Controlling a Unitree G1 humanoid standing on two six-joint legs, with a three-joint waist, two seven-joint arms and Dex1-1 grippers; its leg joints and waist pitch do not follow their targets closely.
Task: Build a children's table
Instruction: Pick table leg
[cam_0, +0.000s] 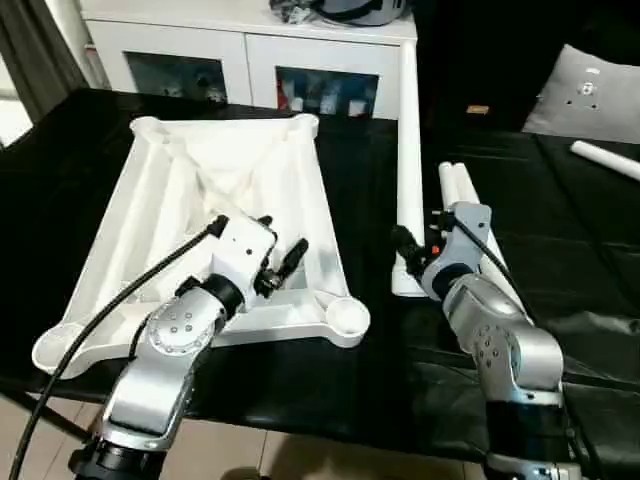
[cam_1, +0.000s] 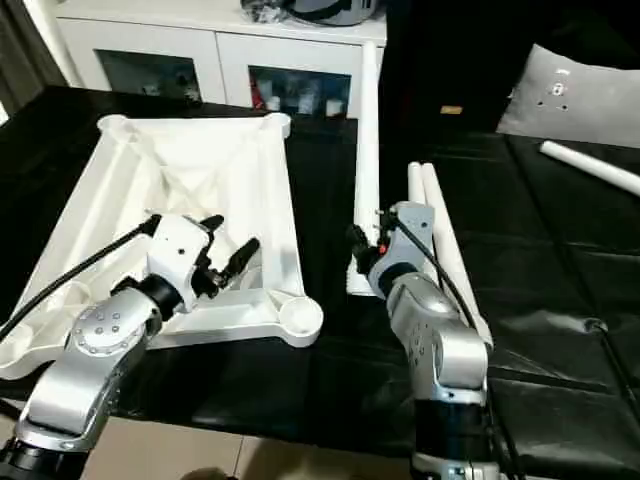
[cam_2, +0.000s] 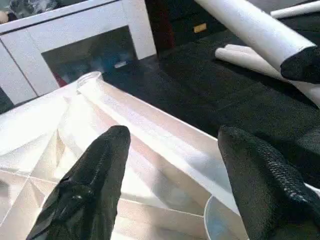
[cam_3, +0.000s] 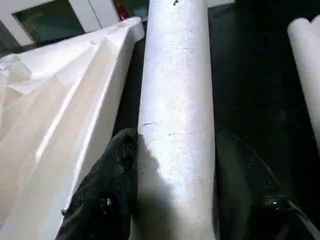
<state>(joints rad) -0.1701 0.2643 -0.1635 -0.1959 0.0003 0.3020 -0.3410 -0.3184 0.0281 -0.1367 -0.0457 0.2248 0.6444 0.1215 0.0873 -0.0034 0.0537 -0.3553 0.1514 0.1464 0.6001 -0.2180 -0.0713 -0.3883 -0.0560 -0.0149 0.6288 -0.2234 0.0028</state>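
While left fingers (cam_2: 95, 185) gape empty, right fingers (cam_3: 107, 195) clasp the leg (cam_0: 408, 150), pointing straight away.

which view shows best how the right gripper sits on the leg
The right wrist view: both black fingers flank the white leg, pressed against its sides. The eye views show the right gripper at that leg's near end, beside the table top. The left wrist view catches one fingertip.
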